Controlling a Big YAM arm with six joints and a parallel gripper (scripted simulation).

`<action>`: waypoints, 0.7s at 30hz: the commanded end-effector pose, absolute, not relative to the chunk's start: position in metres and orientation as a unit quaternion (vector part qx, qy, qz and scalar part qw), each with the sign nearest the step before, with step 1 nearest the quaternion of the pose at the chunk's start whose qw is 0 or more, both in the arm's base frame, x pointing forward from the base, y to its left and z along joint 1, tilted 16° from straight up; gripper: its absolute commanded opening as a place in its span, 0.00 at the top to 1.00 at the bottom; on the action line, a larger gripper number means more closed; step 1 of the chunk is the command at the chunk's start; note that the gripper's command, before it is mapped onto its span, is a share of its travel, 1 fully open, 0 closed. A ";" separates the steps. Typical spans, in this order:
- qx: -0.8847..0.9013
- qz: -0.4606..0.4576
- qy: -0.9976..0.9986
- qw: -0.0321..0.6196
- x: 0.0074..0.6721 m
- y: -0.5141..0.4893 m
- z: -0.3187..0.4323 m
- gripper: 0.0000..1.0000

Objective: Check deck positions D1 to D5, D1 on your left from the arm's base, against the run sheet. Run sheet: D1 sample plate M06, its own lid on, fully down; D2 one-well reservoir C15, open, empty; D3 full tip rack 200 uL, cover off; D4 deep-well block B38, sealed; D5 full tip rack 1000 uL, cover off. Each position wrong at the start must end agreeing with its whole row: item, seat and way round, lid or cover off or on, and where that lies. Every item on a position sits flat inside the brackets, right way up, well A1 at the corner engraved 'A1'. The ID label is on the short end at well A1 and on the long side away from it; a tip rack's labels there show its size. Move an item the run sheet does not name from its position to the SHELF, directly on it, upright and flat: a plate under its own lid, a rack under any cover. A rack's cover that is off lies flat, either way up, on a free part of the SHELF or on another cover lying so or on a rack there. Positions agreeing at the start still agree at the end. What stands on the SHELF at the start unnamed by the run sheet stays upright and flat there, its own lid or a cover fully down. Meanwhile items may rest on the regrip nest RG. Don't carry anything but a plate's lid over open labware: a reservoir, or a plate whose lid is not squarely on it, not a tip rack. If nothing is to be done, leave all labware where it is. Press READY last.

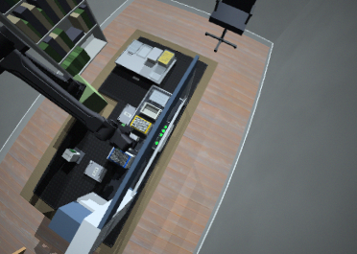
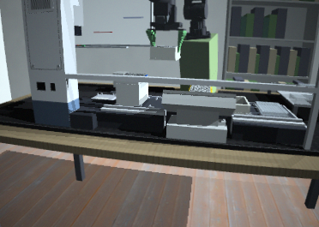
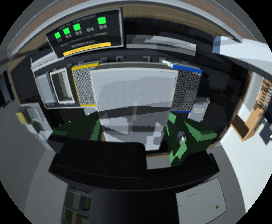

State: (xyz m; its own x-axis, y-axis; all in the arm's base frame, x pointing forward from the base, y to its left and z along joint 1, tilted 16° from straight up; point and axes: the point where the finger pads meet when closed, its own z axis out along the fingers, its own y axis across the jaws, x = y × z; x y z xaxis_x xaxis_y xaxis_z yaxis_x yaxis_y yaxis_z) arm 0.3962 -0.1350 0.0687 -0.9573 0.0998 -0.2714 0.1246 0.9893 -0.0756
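Note:
My gripper [image 2: 166, 42] is shut on a light grey sealed deep-well block [image 2: 164, 52] and holds it high above the deck. In the overhead view the gripper [image 1: 126, 140] hangs over the deck row by the rail, between a blue-edged tip rack [image 1: 120, 157] and a yellow-edged tip rack [image 1: 140, 125]. In the wrist view the block [image 3: 132, 92] fills the space between my green fingers, with the yellow rack [image 3: 83, 86] to its left and the blue rack [image 3: 187, 86] to its right. What lies straight under the block is hidden.
Farther along the row stand an open reservoir [image 1: 150, 110] and a flat plate [image 1: 159, 98]. The shelf [image 1: 146, 59] at the far end holds several items, one yellow-topped [image 1: 166, 57]. Two small grey items [image 1: 73, 154] [image 1: 94, 170] sit near the arm. A rail [image 2: 189, 81] with green lights [image 1: 161, 134] runs beside the row.

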 end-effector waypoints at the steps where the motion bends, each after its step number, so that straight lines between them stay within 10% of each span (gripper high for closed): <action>1: 0.057 -0.048 0.987 0.141 0.397 -0.140 0.066 1.00; 21: 0.057 -0.051 0.986 0.151 0.406 -0.144 0.046 1.00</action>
